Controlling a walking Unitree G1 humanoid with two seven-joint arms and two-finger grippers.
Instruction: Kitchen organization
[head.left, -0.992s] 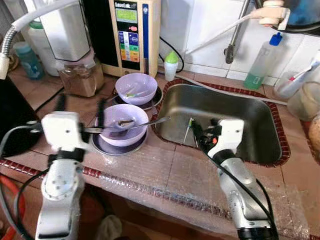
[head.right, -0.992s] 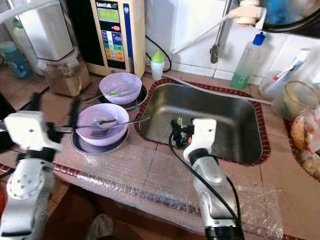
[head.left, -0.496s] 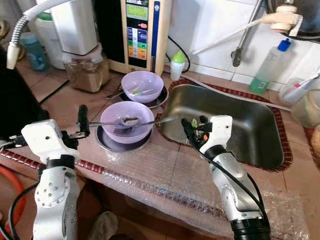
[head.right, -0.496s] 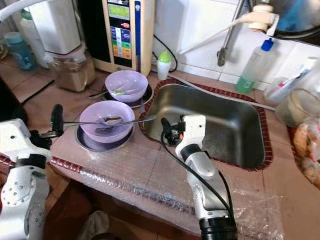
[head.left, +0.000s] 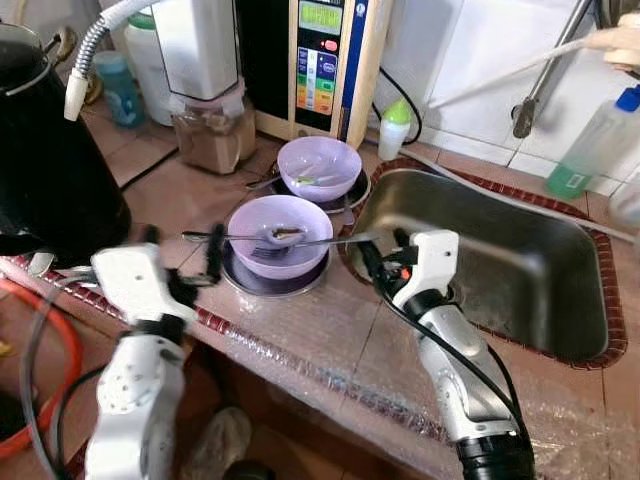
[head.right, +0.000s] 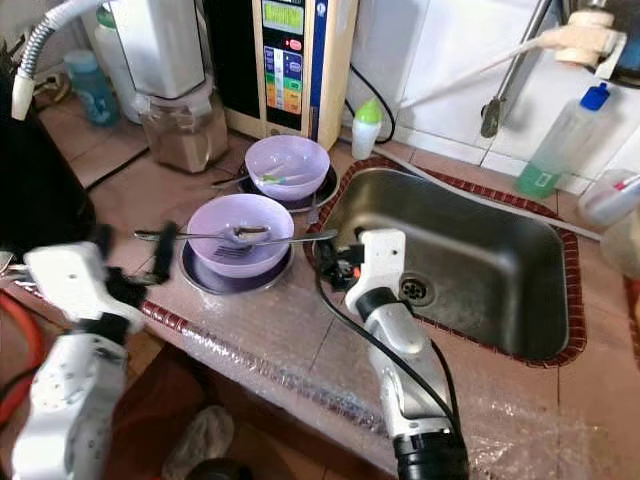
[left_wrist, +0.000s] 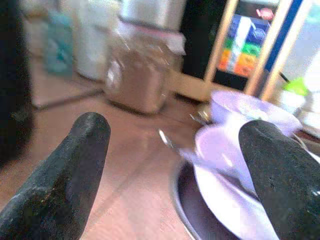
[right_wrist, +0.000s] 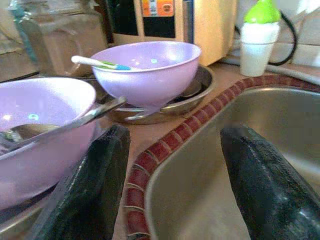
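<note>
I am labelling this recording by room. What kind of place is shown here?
Most likely a home kitchen counter: a steel sink set in tiles, two purple bowls with cutlery on metal plates beside it, and a dish soap bottle by the tiled wall.

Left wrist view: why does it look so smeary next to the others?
Left wrist view: the purple bowl and brown jar are softly blurred. Right wrist view: crisp, with a soft sheen on the far purple bowl. Left eye view: the left end effector is blurred.
</note>
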